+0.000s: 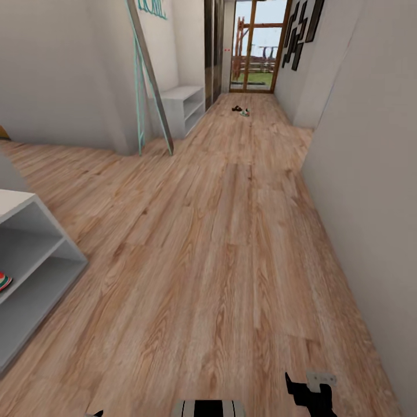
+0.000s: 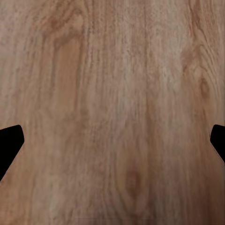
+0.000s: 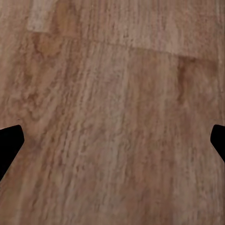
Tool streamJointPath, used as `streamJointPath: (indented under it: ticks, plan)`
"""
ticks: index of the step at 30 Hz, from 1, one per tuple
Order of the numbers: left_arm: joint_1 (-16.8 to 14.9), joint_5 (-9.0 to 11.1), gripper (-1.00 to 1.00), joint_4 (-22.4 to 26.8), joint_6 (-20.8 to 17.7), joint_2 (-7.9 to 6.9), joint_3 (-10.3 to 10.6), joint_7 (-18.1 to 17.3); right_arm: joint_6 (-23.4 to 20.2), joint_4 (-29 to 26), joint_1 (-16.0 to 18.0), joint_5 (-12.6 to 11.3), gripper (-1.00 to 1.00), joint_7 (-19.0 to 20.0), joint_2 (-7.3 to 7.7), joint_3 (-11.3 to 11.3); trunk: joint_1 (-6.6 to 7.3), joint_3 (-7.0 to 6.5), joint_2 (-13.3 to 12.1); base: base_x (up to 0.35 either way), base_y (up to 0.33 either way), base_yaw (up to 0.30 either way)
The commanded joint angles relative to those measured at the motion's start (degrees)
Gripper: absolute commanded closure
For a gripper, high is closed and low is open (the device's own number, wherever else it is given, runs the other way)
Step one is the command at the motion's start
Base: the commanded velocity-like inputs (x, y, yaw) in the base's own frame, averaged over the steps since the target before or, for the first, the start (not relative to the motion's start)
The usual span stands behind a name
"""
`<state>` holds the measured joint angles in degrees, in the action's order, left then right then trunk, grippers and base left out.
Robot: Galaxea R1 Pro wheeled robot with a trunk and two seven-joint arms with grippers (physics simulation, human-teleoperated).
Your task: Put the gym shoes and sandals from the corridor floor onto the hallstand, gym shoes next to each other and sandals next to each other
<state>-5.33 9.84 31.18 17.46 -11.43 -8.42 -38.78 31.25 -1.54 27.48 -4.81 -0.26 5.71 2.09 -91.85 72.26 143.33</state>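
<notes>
Far down the corridor floor [image 1: 231, 231] lies a small cluster of footwear: a dark sandal [image 1: 236, 108] and, just beside it, a pale gym shoe [image 1: 245, 112], too small to make out further. At the near left stands the pale grey hallstand [image 1: 40, 255]; the white, green and red edge of a gym shoe [image 1: 3, 282] shows on its shelf. My right gripper [image 1: 310, 397] hangs low at the bottom edge. In the wrist views my left gripper [image 2: 112, 145] and right gripper [image 3: 112, 145] are open over bare planks, holding nothing.
A smaller white open-shelf bench [image 1: 184, 107] stands on the left, farther along, with a teal-framed leaning panel [image 1: 145, 81] before it. The right wall [image 1: 370, 174] runs close beside me. A glass door [image 1: 258, 46] closes the far end.
</notes>
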Motion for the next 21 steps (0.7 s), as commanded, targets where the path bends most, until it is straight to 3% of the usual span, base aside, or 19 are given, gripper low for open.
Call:
streamJointPath:
  ticks: [1,21]
  plan:
    - [-0.03,0.36,-1.00,-0.07,-0.06,0.00,-0.10,-0.42,0.17,0.04,0.03,-0.48,-1.00,0.04,0.00,0.28,-0.02,0.04,0.01,0.339,0.000,-0.010]
    - [-0.03,0.36,-1.00,-0.07,-0.06,-0.03,-0.12,-0.42,0.21,0.04,-0.06,-0.31,-1.00,0.12,0.08,0.46,-0.02,0.04,0.01,0.339,0.000,-0.001]
